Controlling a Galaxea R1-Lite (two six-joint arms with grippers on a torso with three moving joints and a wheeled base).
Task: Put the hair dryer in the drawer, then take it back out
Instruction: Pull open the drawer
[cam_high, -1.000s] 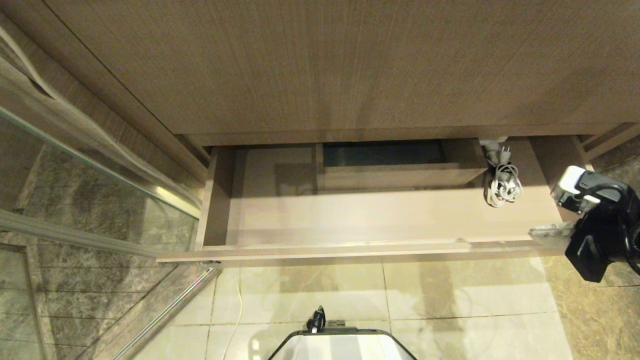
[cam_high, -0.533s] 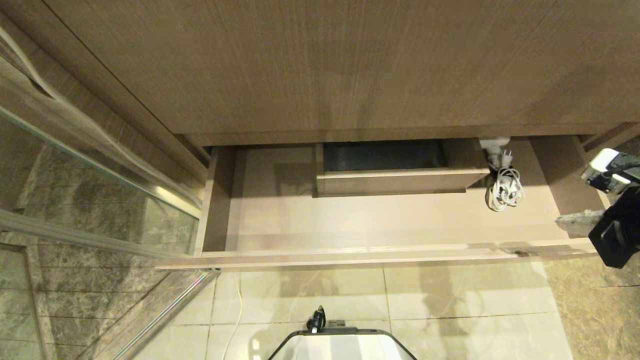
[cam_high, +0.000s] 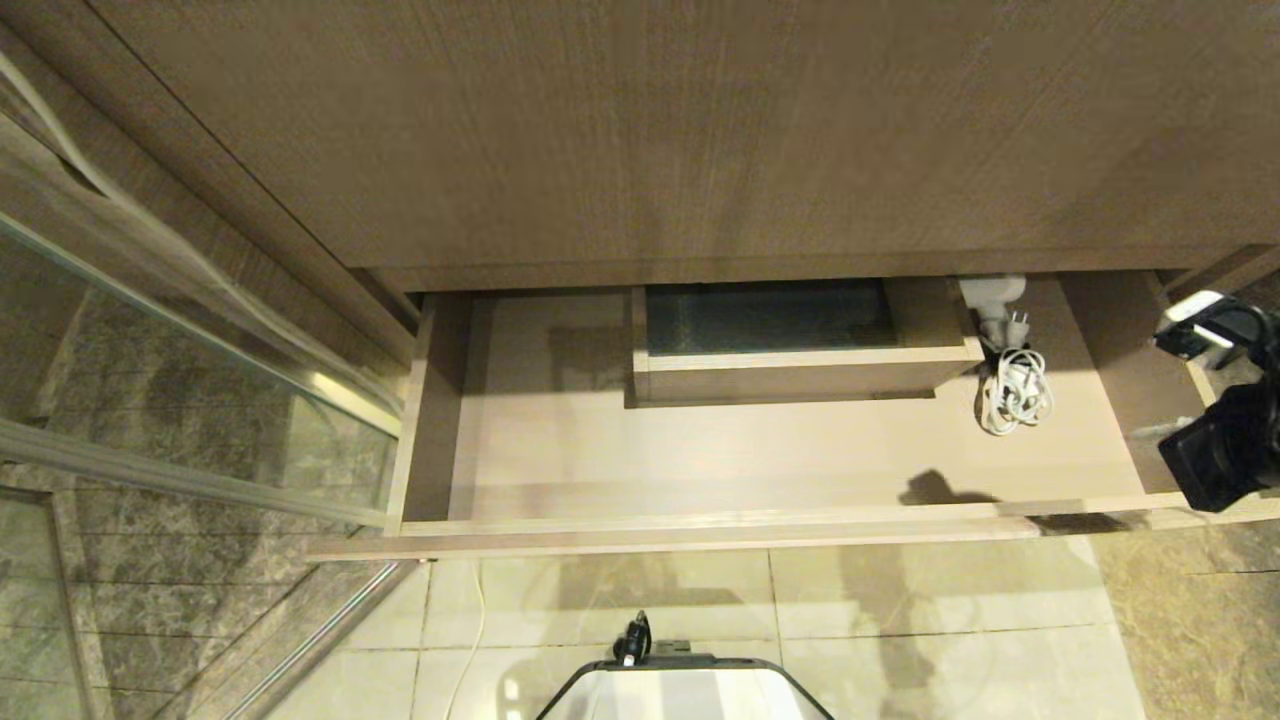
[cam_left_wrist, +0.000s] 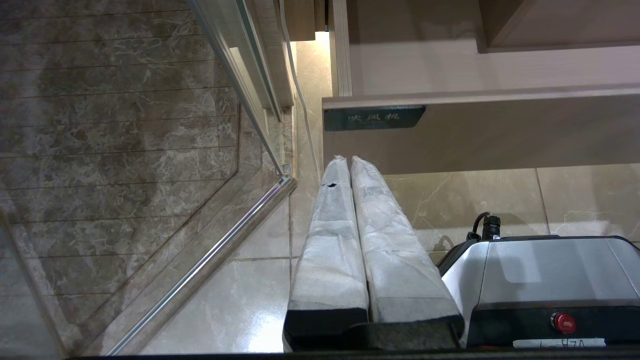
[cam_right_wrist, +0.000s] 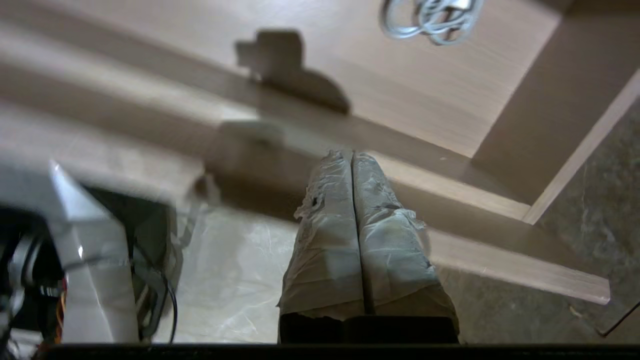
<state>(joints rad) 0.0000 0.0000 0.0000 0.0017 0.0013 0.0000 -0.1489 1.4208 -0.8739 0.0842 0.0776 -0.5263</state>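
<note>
hair dryer (cam_high: 1003, 338) lying in the drawer (cam_high: 700, 450), in its far right arm just right of the boxed cutout (cam_high: 790, 345); barrel partly tucked under the cabinet panel (cam_high: 680, 130), plug (cam_high: 1017, 327) and bundled cord (cam_high: 1015, 395) trailing toward the drawer front (cam_high: 720, 535). pulled well out, floor of the drawer otherwise bare but for a small dark shadow (cam_high: 935, 490) near the front. dark label (cam_left_wrist: 374, 117) on the front's left corner. right gripper (cam_right_wrist: 352, 160) hanging over the drawer's front right corner, jaws pressed together and holding nothing, well apart from the dryer. left gripper (cam_left_wrist: 348, 162) parked low before the drawer's left corner below the label, jaws together, empty. glass panel (cam_high: 180, 330) left of the drawer, tiled floor (cam_high: 900, 620) in front of it, with the robot base (cam_high: 685, 690) there.
</note>
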